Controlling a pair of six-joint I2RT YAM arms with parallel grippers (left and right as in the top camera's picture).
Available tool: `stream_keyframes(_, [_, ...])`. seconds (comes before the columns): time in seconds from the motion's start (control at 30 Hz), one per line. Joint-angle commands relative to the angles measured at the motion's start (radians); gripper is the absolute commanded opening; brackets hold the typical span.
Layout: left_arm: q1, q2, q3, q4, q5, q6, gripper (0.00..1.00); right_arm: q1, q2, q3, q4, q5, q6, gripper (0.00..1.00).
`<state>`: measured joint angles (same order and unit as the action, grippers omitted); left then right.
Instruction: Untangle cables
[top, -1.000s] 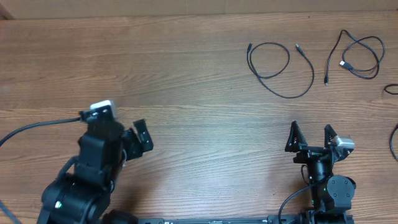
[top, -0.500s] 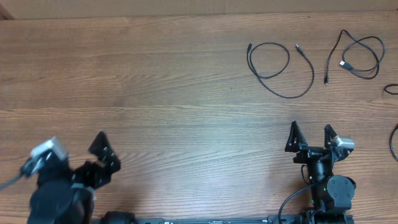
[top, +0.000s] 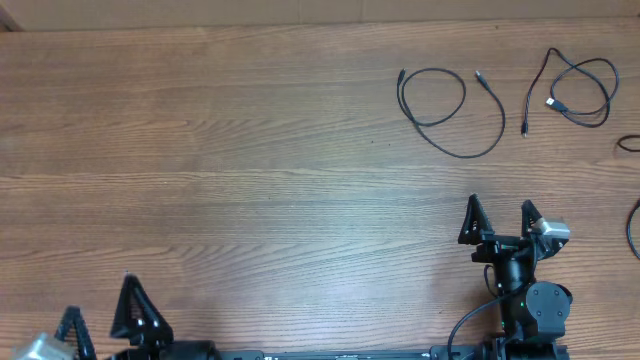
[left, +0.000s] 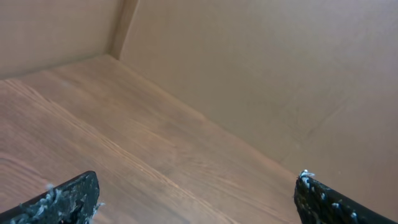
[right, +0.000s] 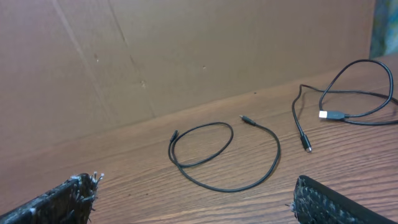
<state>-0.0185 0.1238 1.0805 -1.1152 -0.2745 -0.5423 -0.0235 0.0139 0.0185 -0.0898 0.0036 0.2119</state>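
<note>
Brown cardboard wall (right: 186, 50) in wrist views, beyond looped cables (right: 279, 149).

looped cable (top: 462, 156) left of second cable (top: 551, 103), table's (top: 250, 150) far right

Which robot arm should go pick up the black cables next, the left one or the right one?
Probably right. The right end effector is open, sits nearest the cables, and its wrist camera sees them. The left end effector is at the near left corner, with no cables in its view.
</note>
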Motion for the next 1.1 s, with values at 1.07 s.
stream_keyframes(1.07, [0.007, -0.119, -0.078, -0.048, -0.009, -0.003, 1.0, 0.003, -0.011, -0.011, 0.007, -0.005, -0.004, 1.0])
